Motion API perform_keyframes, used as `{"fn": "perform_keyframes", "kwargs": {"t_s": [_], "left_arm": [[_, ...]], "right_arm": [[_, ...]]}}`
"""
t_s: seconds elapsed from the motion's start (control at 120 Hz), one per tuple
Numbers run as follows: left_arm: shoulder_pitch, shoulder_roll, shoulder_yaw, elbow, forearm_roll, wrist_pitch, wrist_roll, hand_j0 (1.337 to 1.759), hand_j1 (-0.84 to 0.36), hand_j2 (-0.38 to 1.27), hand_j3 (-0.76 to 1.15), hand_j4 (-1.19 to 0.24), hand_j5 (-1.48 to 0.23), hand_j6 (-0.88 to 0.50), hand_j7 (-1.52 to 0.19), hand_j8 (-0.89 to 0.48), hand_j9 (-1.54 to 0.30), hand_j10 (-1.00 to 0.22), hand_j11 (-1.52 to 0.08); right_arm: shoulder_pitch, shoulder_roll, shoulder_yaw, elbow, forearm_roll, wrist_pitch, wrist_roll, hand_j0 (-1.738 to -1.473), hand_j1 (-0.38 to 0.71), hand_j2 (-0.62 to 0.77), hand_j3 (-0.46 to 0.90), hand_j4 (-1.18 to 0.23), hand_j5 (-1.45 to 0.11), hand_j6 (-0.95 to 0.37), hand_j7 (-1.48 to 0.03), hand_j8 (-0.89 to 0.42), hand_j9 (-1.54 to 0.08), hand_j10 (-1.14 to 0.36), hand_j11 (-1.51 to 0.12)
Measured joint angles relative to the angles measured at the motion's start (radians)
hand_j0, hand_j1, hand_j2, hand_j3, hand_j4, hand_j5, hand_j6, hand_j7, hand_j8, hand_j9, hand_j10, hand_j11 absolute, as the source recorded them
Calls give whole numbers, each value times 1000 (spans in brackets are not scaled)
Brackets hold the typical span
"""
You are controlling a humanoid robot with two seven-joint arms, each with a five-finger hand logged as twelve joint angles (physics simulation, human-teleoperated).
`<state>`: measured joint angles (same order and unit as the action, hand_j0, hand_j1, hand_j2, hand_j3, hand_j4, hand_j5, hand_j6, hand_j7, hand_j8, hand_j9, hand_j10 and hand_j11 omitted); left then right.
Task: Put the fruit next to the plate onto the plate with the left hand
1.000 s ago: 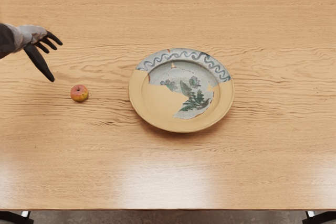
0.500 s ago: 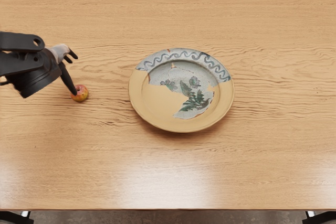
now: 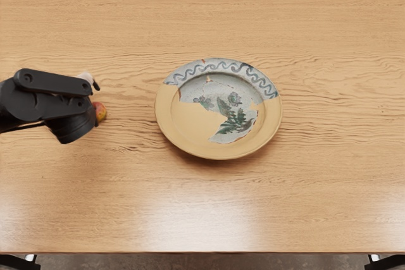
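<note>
Left hand (image 3: 88,81) sat directly over the apple (image 3: 100,112). Only the apple's far edge showed past the wrist, resting on the table (image 3: 202,207). Couldn't tell whether the hand was open or closed on it, since the forearm hid the grasp. Plate (image 3: 190,147) was well off to the hand's right. Judgement: wrap the apple fully before lifting. It's round and would likely roll if nudged. Then clear the rim.

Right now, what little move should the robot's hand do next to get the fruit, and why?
Probably the left hand should secure its hold on the fruit before lifting anything. The arm hides most of the fruit, so no grip can be confirmed. The fruit sits on the table, left of the plate and apart from it.
</note>
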<state>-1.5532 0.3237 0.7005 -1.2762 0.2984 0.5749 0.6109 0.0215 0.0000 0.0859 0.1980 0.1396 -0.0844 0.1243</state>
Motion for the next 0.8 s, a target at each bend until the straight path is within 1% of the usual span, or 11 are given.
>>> {"fn": "perform_keyframes", "kwargs": {"t_s": [0.125, 0.2, 0.642, 0.725, 0.8], "left_arm": [[7, -15, 0, 28, 0, 1, 0, 1658, -71, 72, 0, -352, -456, -352, -456, -352, -456, -352, -456], [13, -30, 0, 34, 0, 2, 0, 1658, -98, 76, 0, -374, -486, -375, -486, -375, -486, -375, -486], [38, -45, -1, 45, 0, 3, 0, 1658, -229, 104, 0, -490, -639, -490, -639, -490, -639, -490, -639], [42, -45, 0, 46, 1, 2, 0, 1656, -245, 66, 0, -516, -682, -519, -684, -516, -684, -516, -683], [41, -46, 0, 46, 3, 2, 0, 1655, -250, 91, 0, -546, -713, -505, -722, -515, -722, -542, -721]], "right_arm": [[0, 0, 0, 0, 0, 0, 0, -1658, -307, -7, 0, -35, -45, -35, -45, -35, -45, -35, -45], [0, 0, 0, -1, 0, 0, 0, -1658, -307, -7, 0, -35, -45, -35, -45, -35, -45, -35, -45], [0, 0, 0, -2, 0, 0, 0, -1658, -307, -7, 0, -35, -45, -35, -45, -35, -45, -35, -45], [0, 0, 0, -2, 0, 0, 0, -1658, -307, -7, 0, -35, -45, -35, -45, -35, -45, -35, -45], [0, 0, 0, -2, 0, 0, 0, -1658, -307, -7, 0, -35, -45, -35, -45, -35, -45, -35, -45]]}}
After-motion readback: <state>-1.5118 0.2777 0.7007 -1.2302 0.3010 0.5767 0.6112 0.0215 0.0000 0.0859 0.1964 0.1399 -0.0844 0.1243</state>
